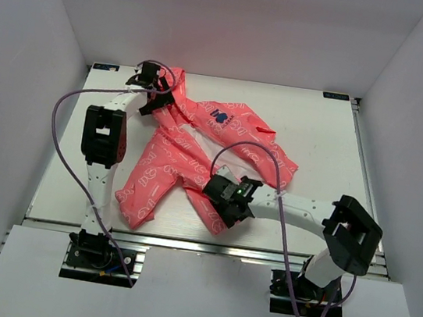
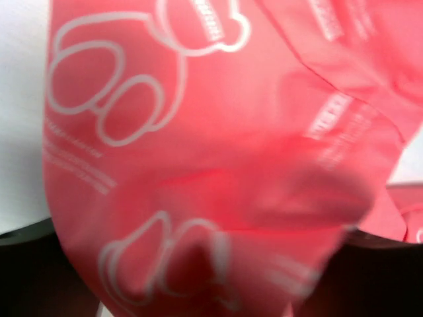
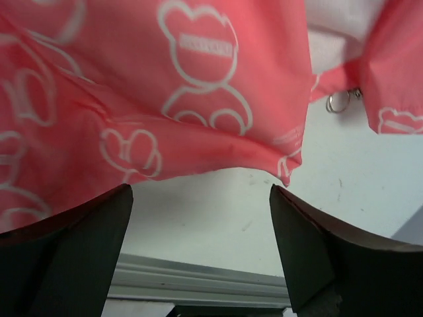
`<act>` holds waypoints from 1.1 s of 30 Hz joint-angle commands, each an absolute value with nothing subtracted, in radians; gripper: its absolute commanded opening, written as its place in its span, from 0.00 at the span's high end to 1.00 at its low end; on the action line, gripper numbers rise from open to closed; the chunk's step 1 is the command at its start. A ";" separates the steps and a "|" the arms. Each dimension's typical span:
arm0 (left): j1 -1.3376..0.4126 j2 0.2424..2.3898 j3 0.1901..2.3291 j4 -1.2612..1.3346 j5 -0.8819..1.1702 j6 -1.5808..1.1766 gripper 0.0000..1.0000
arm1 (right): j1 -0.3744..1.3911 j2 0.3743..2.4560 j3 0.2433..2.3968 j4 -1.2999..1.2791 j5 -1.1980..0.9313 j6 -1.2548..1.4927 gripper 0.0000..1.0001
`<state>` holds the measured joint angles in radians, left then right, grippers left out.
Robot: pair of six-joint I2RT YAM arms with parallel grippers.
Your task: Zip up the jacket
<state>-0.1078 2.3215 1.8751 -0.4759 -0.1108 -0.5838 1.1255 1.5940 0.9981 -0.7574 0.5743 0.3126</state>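
Observation:
The coral-pink jacket (image 1: 198, 145) with white bear print lies spread across the table, hood at the far left and dark blue emblem (image 1: 219, 115) facing up. My left gripper (image 1: 155, 97) is at the hood end. In the left wrist view the jacket fabric (image 2: 218, 132) fills the frame, blurred, and hides the fingers, draped close over them. My right gripper (image 1: 230, 208) hovers open and empty at the near hem. In the right wrist view the hem (image 3: 198, 158) lies just beyond the open gripper (image 3: 200, 191), and a small metal zipper ring (image 3: 338, 100) shows at the upper right.
The white table (image 1: 316, 142) has a metal rail along its near edge (image 3: 198, 281), close below the right gripper. White walls enclose the table on three sides. A purple cable (image 1: 63, 118) loops off the left arm.

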 commanded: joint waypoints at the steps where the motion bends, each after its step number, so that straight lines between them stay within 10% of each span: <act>1: -0.106 2.284 1.953 -0.532 -0.034 -0.558 0.02 | 1.076 1.511 1.131 -0.655 0.490 0.249 0.11; 16: -0.350 1.513 1.119 -0.534 0.083 -0.722 0.02 | 0.456 1.708 1.500 -0.557 -0.055 0.186 0.11; 22: -0.376 1.512 0.930 -0.465 0.112 -0.785 0.02 | 0.402 1.919 1.635 -0.566 -0.097 0.179 0.11; 33: -0.273 1.978 1.272 -0.440 -0.022 -0.626 0.02 | 0.350 1.930 1.350 -0.483 -0.057 0.248 0.19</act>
<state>-0.3325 1.8416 1.1866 -0.5194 0.0463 -0.7124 0.3595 1.9881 1.4269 -0.4911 -0.0528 0.2134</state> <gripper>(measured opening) 0.981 0.824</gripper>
